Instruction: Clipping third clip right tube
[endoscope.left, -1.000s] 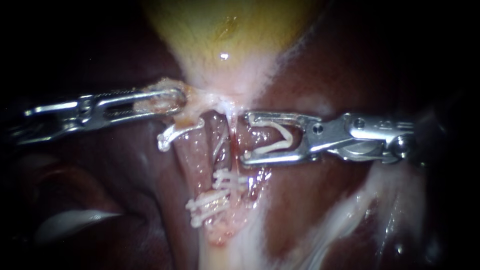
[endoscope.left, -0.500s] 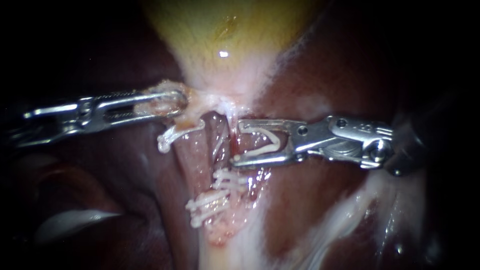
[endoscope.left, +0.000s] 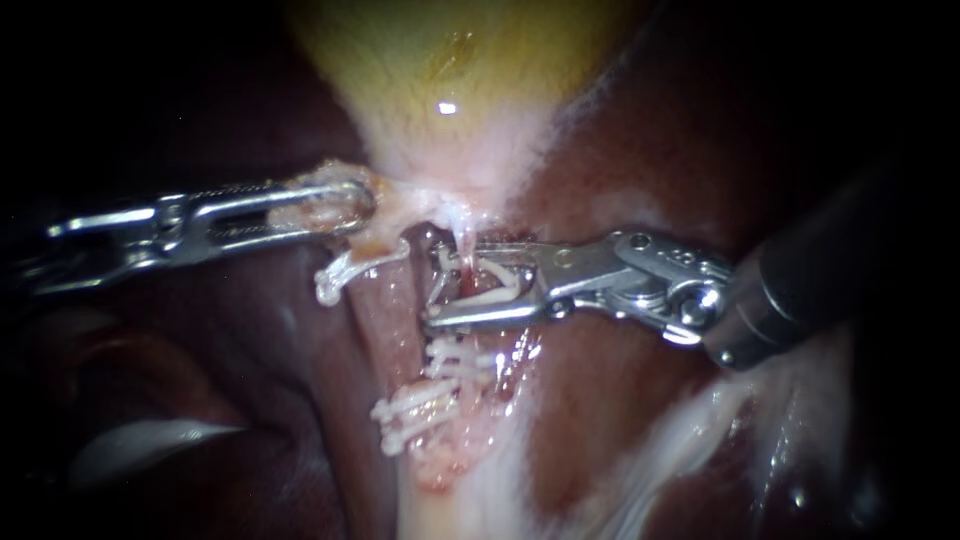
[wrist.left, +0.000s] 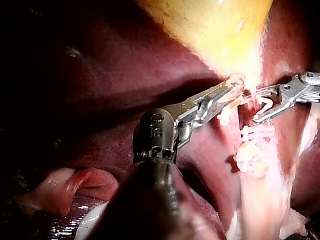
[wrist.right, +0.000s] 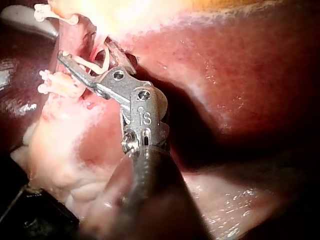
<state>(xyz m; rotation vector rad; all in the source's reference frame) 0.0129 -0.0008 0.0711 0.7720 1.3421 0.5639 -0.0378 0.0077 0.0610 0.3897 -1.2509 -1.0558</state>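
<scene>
While glossy, dark red liver fills most of the endoscope view, the yellow, smooth gallbladder tapers down from above to a pale, fibrous neck. My left instrument, slim bright metal with slotted jaws, is clamped on a ragged tissue flap beside that neck; its shaft runs off into darkness. My right instrument has hinged steel jaws on a dark round shaft cut off at the edge. Its jaws grip a white V-shaped loaded clip and straddle the thin reddish right tube, which they partly hide. Two ridged white lower clips cross the tubes just below, and one curved clip sits on the left tube.
</scene>
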